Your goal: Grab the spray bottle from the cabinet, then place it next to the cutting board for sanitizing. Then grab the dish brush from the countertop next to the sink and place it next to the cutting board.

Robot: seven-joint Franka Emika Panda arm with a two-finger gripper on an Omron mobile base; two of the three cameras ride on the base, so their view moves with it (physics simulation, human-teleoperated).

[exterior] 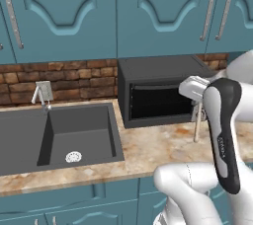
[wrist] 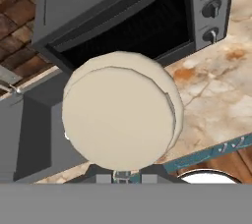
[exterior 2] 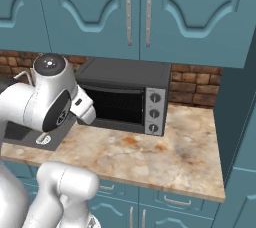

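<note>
Pincer (exterior: 198, 115) closed on the dish brush (exterior: 197, 128), held upright above the marbled tabletop (exterior: 148, 152) in front of the black toaster oven (exterior: 158, 95); in the hand view, round whitish head (wrist: 120, 115) close to the lens; sink (exterior: 59, 137) off to the left; teal cabinet (exterior: 148, 12) doors shut above

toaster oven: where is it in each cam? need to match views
Left base view: toaster oven right of centre, against the brick wall.
Right base view: toaster oven at centre, knobs at its right end.
Hand view: toaster oven across the top, tilted.
Shared landmark: the marbled countertop under it.
</note>
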